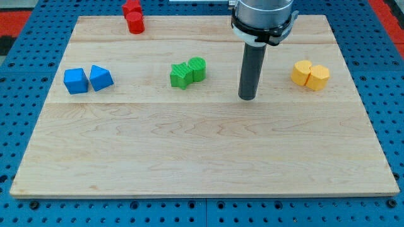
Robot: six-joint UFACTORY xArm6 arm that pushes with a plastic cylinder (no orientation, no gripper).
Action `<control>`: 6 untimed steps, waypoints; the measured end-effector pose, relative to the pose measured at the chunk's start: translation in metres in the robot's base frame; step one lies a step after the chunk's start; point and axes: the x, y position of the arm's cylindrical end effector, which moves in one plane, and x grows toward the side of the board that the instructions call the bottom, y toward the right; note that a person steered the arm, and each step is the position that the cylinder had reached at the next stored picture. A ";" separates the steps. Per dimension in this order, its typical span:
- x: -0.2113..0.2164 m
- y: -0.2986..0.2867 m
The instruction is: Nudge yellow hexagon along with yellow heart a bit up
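While the dark rod stands straight up, my tip (pixel 247 98) rests on the pale wooden counter (pixel 202 157), a little to the view's right of the middle. This arm has no claw, only the rod, so nothing is being gripped.

Two yellow blocks sit at the view's right, touching each other: the yellow heart block (pixel 302 72) on the view's left of the pair and the yellow hexagon block (pixel 319 77) on its right. My tip is near them, on their left side, but apart from them.

Two green blocks (pixel 187 71) touch each other at the view's left of my tip; I cannot tell their shapes for sure.

Two blue blocks sit side by side at the far left: a blue cube (pixel 76 81) and a blue angled block (pixel 100 77).

Red blocks (pixel 134 17) sit at the view's top, left of the middle; they look like two, stacked or pressed close.
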 end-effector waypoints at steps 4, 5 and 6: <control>0.026 0.159; -0.006 0.165; -0.064 0.161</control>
